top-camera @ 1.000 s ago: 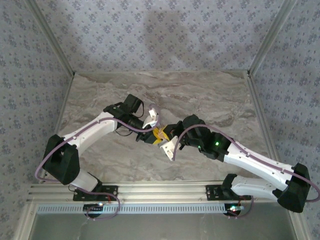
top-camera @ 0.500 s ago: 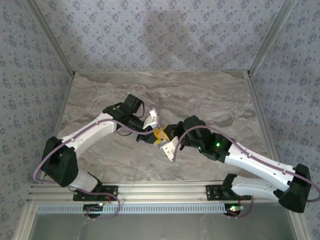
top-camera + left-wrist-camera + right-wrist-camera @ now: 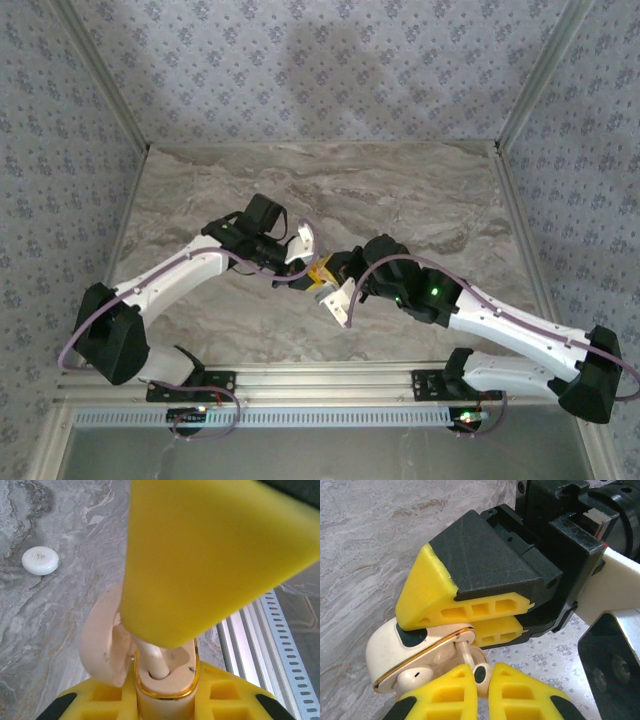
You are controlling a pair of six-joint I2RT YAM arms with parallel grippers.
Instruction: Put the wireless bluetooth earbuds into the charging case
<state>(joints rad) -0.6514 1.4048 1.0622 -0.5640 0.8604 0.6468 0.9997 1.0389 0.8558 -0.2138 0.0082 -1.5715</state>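
I see the charging case (image 3: 385, 655) open, clamped between the left gripper (image 3: 165, 660)'s fingers above the middle of the table (image 3: 420, 190). One earbud (image 3: 415, 672) sits inside. The right gripper (image 3: 481, 690)'s fingers pinch a second earbud (image 3: 481, 673) at its rim. A white disc (image 3: 40, 560) lies apart.

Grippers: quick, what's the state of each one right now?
Left gripper: shut on the charging case.
Right gripper: shut on an earbud.
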